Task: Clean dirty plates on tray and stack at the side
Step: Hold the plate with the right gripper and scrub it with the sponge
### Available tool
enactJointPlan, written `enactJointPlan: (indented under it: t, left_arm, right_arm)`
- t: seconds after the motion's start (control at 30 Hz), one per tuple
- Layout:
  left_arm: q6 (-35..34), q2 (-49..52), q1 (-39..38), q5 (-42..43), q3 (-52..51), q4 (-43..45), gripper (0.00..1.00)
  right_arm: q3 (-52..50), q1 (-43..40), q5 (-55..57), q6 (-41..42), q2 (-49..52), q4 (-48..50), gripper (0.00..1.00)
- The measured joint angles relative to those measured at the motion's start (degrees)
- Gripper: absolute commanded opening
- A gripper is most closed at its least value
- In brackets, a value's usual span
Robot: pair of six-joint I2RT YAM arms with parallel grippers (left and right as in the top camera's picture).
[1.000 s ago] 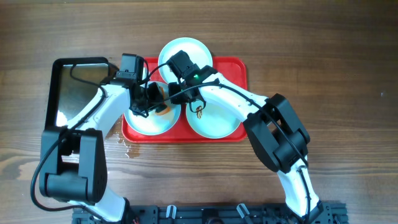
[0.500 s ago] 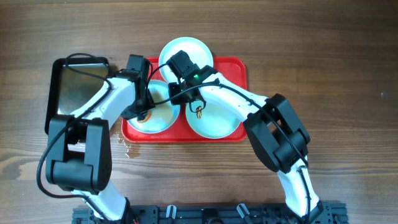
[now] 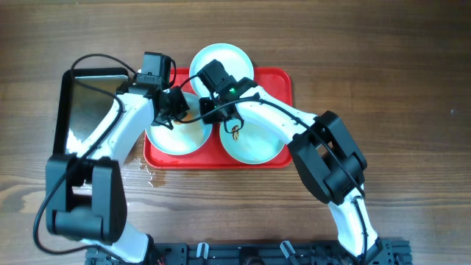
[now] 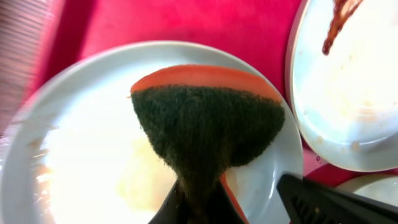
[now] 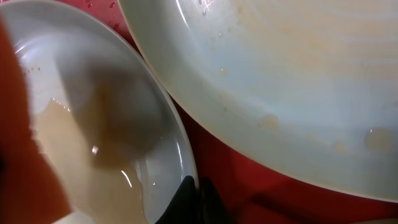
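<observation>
**Sponge on the left plate, leftover film toward its centre**

The left end effector (image 3: 177,110) pinches a sponge (image 4: 205,121), green scrub face up over the left plate (image 3: 173,141). That plate sits in the left half of the tray (image 3: 278,85), close beside the other two. In the left wrist view the sponge covers the plate's right part. A pale wet film (image 4: 140,180) lies just beside it, toward the centre and left, so the next stroke probably runs that way. The left arm is directly over this plate and is nearer. The right end effector (image 5: 191,198) has its tips pressed together at the plate's right rim, apparently pinching it steady. The right plate (image 3: 257,149) carries a brown smear (image 3: 234,131).
</observation>
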Motion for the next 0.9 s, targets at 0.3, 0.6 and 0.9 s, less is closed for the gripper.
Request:
enactJointPlan:
  t: [0.3,0.6,0.9]
  left_arm:
    - [0.0,7.6,-0.2,2.4,0.1,4.6,0.04]
    - [-1.2,7.8,0.8,-19.5,1.4,-5.4,0.04]
    - [-1.2,-0.1,1.0,-13.1,0.3,-5.2,0.04]
  right_arm:
    - [0.0,-0.3,0.1,0.0,0.0,0.0,0.04]
    - [0.0,-0.4,0.0,0.2,0.0,0.0,0.04]
    - [0.0,-0.4,-0.4,0.7,0.0,-0.4,0.04]
